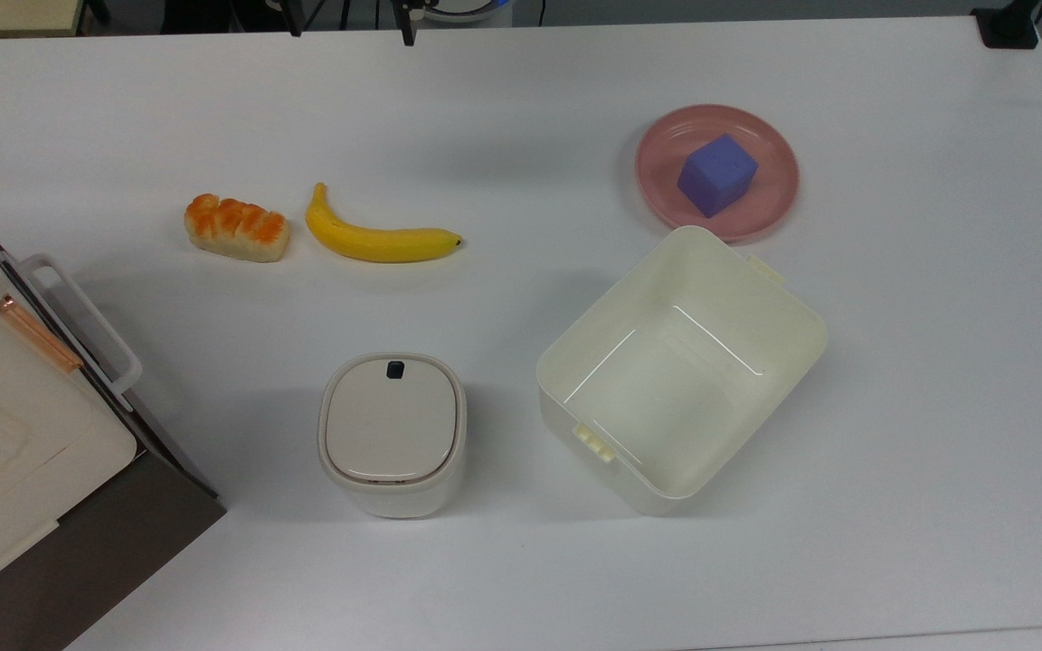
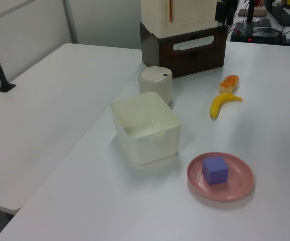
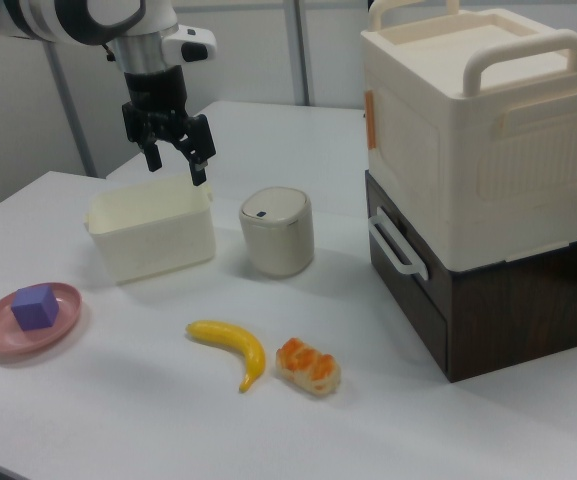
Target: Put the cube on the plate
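Top view: cube (image 1: 717, 174) on plate (image 1: 774, 203)

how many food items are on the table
2. The banana lies near the table's middle in the top view, and the bread roll sits apart from it on the top view's left. None shows inside the open cream tub.

Cube (image 1: 716, 174) on pink plate (image 1: 774, 205)

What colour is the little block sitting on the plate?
Blue-violet; the cube shows best in the top view.
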